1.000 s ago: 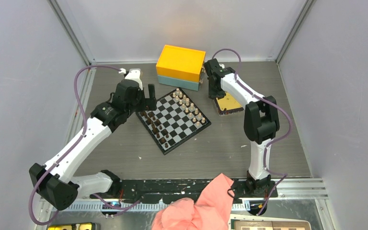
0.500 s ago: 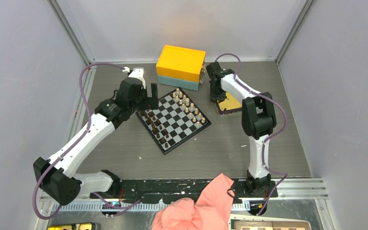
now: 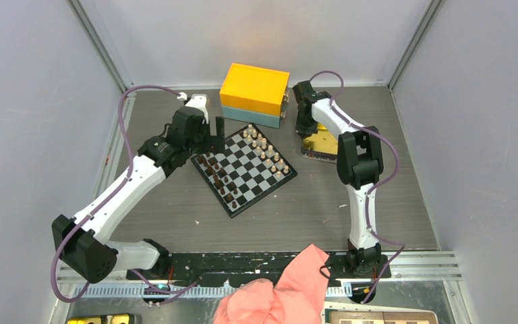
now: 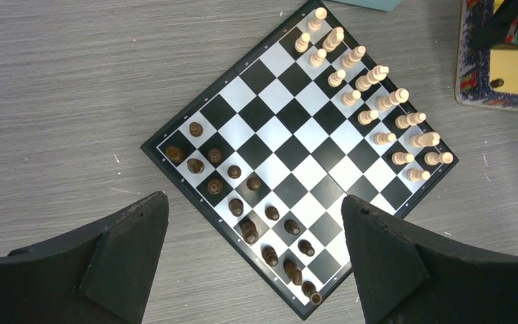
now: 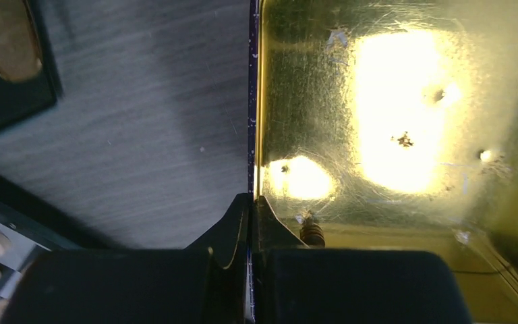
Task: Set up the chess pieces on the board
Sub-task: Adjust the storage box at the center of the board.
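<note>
With right gripper pinched shut on rim of gold tin, risks dragging or tipping it rather than lifting dark chess piece just beside the jaws; board straight below wide-open left gripper.

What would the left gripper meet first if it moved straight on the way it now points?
Most likely the bare table beyond the chessboard, left of the yellow and teal box; the left gripper hangs open above it with nothing between. The exact spot is unclear.
</note>
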Robot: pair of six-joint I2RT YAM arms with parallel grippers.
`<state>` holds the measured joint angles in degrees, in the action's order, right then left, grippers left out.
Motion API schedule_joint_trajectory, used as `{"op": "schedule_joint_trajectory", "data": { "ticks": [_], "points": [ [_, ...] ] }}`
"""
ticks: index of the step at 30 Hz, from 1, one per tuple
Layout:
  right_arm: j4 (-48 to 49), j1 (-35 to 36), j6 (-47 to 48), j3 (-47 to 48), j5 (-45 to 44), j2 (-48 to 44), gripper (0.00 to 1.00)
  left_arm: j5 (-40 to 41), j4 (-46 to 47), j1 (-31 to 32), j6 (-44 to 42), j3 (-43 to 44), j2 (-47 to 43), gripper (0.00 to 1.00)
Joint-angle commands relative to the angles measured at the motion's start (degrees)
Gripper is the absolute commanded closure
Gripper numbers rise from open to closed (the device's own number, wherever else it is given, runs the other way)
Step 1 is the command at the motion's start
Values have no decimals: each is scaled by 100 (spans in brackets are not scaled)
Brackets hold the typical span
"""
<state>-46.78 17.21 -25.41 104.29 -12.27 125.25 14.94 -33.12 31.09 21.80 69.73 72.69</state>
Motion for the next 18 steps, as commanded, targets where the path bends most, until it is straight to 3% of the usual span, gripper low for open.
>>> {"op": "schedule_joint_trajectory", "data": {
  "ticks": [1, 9, 18],
  "points": [
    [-130, -89, -568, 781, -228, 256, 99, -7, 152, -9, -134, 268, 51, 1],
    [49, -342, -2049, 1338, -401, 577, 99, 5, 111, -13, -194, 311, 150, 1],
    [-242, -643, -4508, 1758, -1067, 820, 99, -26, 131, -8, -148, 378, 242, 1]
  ]
}}
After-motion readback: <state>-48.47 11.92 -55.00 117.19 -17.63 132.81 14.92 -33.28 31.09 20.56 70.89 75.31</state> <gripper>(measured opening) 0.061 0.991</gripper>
